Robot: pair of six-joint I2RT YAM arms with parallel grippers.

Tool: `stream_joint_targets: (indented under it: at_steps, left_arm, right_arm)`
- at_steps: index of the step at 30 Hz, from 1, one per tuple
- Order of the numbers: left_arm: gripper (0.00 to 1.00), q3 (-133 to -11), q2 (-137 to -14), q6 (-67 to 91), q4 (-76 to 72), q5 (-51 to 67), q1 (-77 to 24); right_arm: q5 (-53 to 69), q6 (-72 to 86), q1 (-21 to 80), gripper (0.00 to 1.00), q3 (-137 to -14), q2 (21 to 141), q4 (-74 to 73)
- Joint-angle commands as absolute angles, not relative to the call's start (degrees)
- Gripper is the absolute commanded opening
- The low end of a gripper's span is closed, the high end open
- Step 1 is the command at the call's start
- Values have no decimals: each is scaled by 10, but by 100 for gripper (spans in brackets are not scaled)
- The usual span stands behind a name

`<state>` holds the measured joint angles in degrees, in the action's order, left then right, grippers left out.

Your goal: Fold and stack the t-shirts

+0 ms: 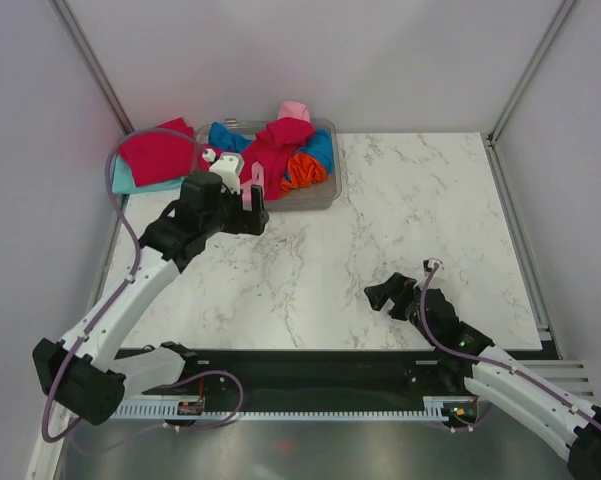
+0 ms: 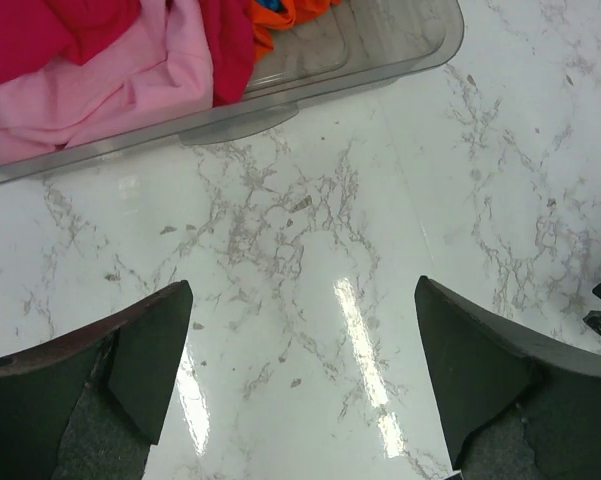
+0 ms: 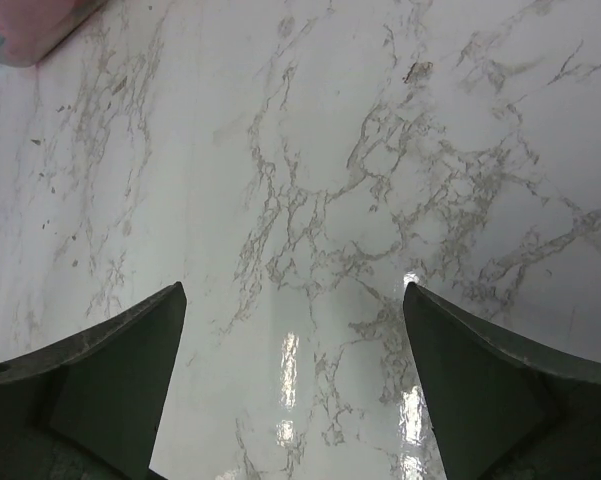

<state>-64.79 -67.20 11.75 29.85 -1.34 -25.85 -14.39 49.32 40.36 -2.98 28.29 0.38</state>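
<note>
both grippers are spread wide with nothing held. left gripper [image 1: 252,200] is hung over the table [image 1: 400,200] just in front of the bin [image 1: 305,202]. right gripper [image 1: 382,294] is parked low near the front edge, well apart from any cloth. only bare marble is seen between the fingers in both wrist views, plus the bin wall at the top of the left one.

progress-wise, not much looks done. a red shirt [image 1: 158,150] is laid on a teal shirt [image 1: 125,182] just left of the bin, outside it. that could be read as the start of a stack, though whether they're properly folded can't be told. nothing is spread on the table for folding.

the rest is heaped crumpled in the bin: a second red one [image 1: 270,152] across the middle, blue cloth [image 1: 225,136] at both ends, the orange shirt [image 1: 305,170] bunched at the front right, and a pink one [image 1: 295,110] on top at the back. so at least four are left to be pulled out, folded and stacked. a grab from the bin looks like what's called for next.
</note>
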Motion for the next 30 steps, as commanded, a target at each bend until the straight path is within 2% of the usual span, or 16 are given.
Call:
stream_joint_targets:
  at_steps: [1, 6, 10, 13, 15, 16, 22, 25, 30]
  left_arm:
    - [100, -614, -620, 183, 270, -61, -255]
    - [100, -539, -485, 201, 291, -69, -255]
    - [100, -493, -395, 182, 303, -112, -255]
    - [100, -486, -381, 179, 340, -179, -256]
    - [100, -498, -382, 185, 352, -213, -255]
    - [100, -497, -377, 188, 345, -215, -255]
    - [100, -490, -357, 179, 333, -233, -253]
    - [100, -488, -349, 180, 333, -236, -252]
    - [100, -487, -344, 180, 333, -243, -252]
  right_arm:
    - [-152, 497, 404, 98, -39, 293, 12]
    - [-153, 492, 404, 98, -48, 312, 14]
    - [-99, 442, 410, 98, -84, 375, 76]
    - [-93, 400, 431, 98, -197, 460, 84]
    - [-104, 375, 452, 98, -318, 549, 68]
    - [-126, 361, 475, 98, -403, 618, 38]
    - [-166, 359, 533, 98, -686, 891, -42]
    - [-180, 393, 533, 98, -800, 1011, -90]
    - [-152, 413, 533, 98, -906, 1133, -96]
